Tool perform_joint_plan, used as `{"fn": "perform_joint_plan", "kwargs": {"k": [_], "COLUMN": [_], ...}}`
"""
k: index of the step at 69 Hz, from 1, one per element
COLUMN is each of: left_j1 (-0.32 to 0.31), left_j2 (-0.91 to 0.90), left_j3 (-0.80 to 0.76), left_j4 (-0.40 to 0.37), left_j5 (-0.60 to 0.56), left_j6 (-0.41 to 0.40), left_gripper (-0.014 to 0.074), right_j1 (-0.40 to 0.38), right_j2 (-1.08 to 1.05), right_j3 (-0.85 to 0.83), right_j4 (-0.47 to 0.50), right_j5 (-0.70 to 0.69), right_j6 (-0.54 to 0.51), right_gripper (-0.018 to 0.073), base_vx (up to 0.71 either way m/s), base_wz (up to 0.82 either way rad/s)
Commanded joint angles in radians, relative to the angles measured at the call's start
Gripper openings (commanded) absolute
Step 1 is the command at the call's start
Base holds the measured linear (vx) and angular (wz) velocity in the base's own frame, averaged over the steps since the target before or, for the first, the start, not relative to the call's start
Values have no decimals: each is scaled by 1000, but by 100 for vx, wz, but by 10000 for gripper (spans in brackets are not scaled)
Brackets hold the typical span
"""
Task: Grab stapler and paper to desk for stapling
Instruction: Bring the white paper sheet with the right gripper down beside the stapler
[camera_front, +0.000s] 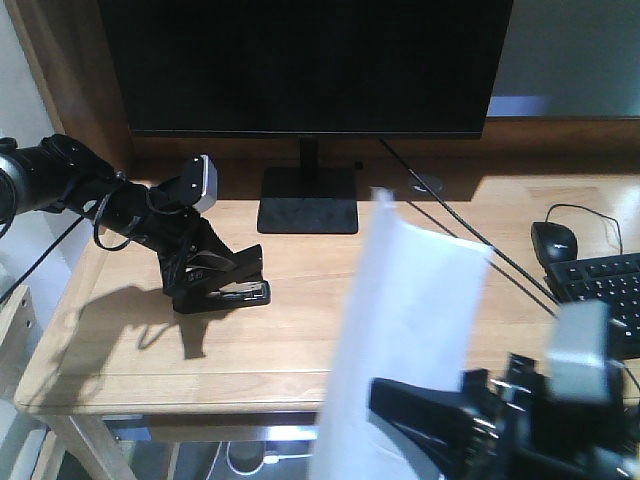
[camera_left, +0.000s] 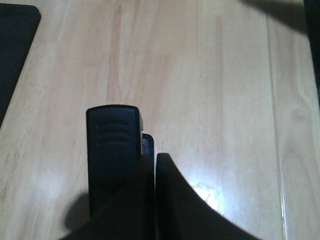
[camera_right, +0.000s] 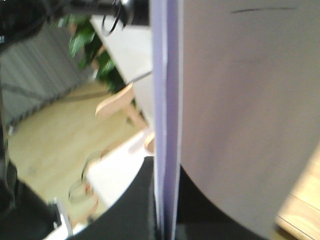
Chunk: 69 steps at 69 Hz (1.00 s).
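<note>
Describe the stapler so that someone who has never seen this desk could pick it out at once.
Find the big dark monitor at the back of the wooden desk, then its square stand base. Front-left of that base, at the tip of the left gripper, is the stapler. It is black, wedge-shaped and hinged open, unlike the rounded mouse far right.

Desk (camera_front: 260, 350): light wood, visible grain, rounded front-left corner.
Monitor stand (camera_front: 308, 213): black flat base, back centre.
Stapler (camera_front: 225, 283): black, down on the left part, front-left of the stand.
Mouse (camera_front: 554, 240): black, corded, right rear.
Keyboard (camera_front: 600, 285): black, right edge, just in front of the mouse.
Cable (camera_front: 470, 232): dark, running diagonally across the right half.
</note>
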Motion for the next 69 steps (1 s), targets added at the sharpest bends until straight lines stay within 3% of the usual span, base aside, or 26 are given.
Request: {"fn": "perform_joint_plan", "kwargs": {"k": [1,17,36,69], "left_j1": [-3,-3,-3,-3], "left_j2": [-66,-66,-66,-66], "left_j3": [-29,-29,-29,-29], "left_j4": [-54,-54,-54,-54], "left_j5": [15,15,15,15], "left_j6": [-10,-10,-10,-10], "left_gripper": [-6,-6,-6,-6], "right_j1": [2,2,2,2], "right_j2": [104,312,515,721], "right_j3": [-116,-268,-369,-467], "right_j4": [-99,-139,-96,-61], "right_j5": [-57,67,308,417], "right_j6": [46,44,30,11], "right_gripper": [-3,-3,-3,-3], "base_vx": [0,0,0,0], "base_wz": [0,0,0,0]}}
